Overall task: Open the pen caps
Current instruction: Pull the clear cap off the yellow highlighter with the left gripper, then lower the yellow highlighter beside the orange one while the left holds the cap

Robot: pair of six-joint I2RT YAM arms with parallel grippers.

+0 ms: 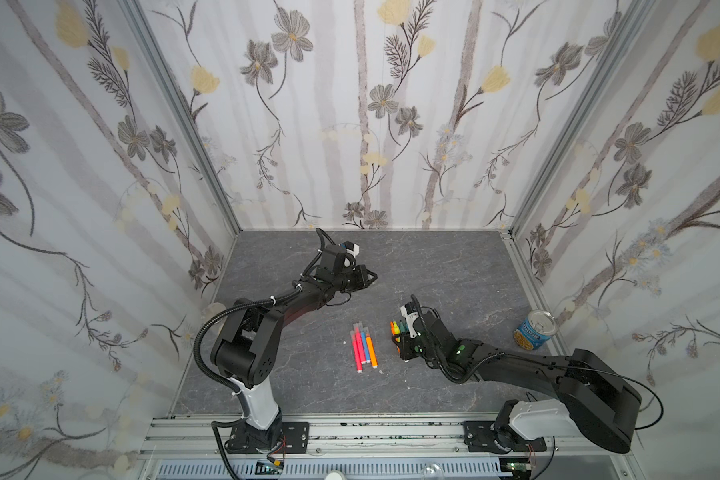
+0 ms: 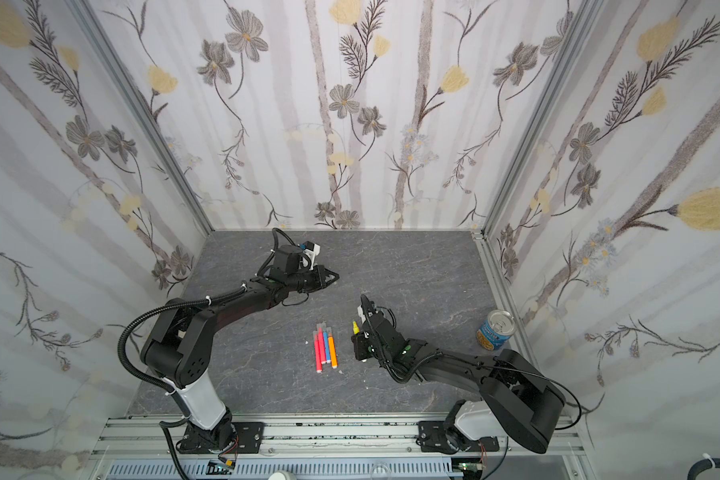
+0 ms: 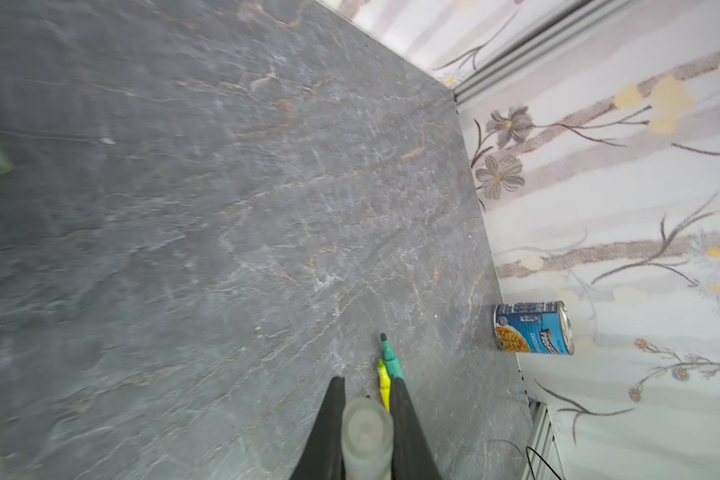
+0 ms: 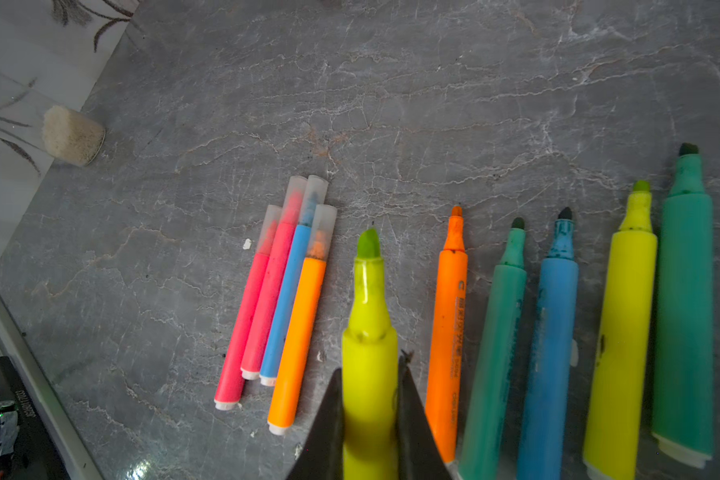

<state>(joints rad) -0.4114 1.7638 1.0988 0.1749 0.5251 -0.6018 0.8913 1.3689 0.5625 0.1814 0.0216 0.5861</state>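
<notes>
Both top views: four capped pens [image 1: 363,347] lie on the table [image 1: 308,395]. Left wrist: my left gripper [image 3: 366,381] is closed on what seems a loose pen cap [image 3: 366,428] (blurred). Right wrist: my right gripper [image 4: 371,365] clamps the bare yellow pen [image 4: 368,316]; best laid beside the uncapped row [image 4: 549,332], parallel.

Left arm [image 1: 300,299]: elbow folded near base, forearm stretched toward rear centre. Left gripper [image 1: 371,275]: pointing toward right side, jaws drawn close, pinching pen cap [image 3: 366,428] between fingertips. Right arm [image 1: 516,361]: stretched low from right base toward centre. Right gripper [image 1: 399,337]: angled downward, jaws clamped on barrel of yellow pen [image 4: 368,332], bare tip jutting ahead of fingers.
</notes>
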